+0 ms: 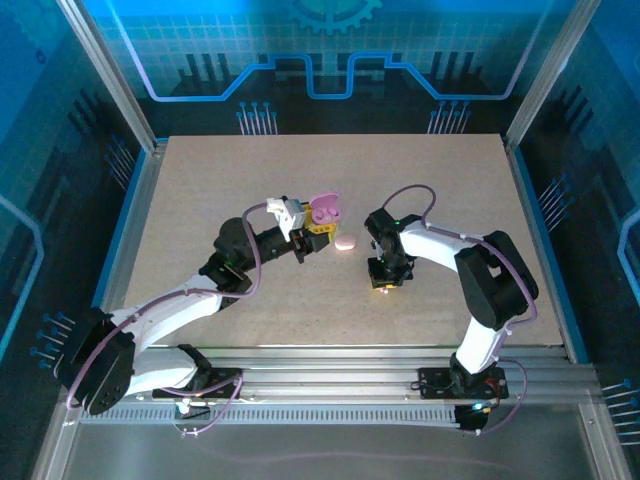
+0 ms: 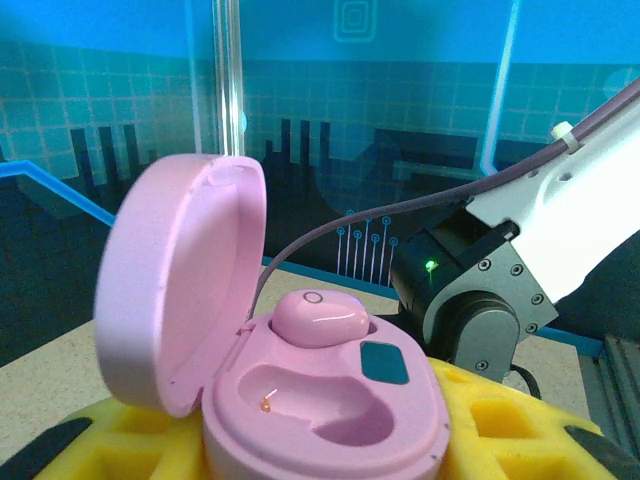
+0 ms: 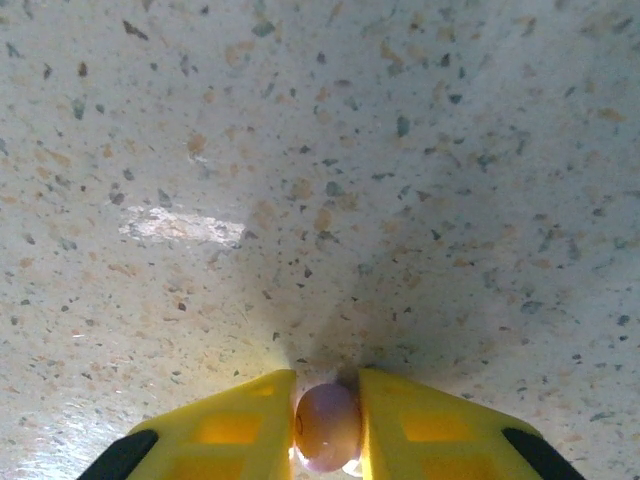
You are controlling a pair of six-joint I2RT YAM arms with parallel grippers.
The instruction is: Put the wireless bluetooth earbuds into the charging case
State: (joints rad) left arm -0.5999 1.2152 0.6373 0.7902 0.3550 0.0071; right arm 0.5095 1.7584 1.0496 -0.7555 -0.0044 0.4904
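The left gripper (image 1: 318, 232) clamps the glossy pink plastic charging case (image 2: 330, 410), lid open, one pink earbud (image 2: 320, 318) seated inside. Right of the case, the right gripper (image 1: 384, 276) has its yellow fingers (image 3: 235, 425) pinched on a second small pinkish earbud (image 3: 326, 425) at the speckled table (image 3: 400, 150).

The pink case (image 2: 330, 445) stands open near the worktop's (image 1: 200, 190) middle, its lid (image 2: 180, 280) tilted up at the left. One pink earbud (image 2: 318, 318) sits in its far socket and the near socket is empty. A second earbud (image 3: 326, 425), pinkish, is pinched between yellow fingers (image 3: 240, 425) on the worktop, right of centre.
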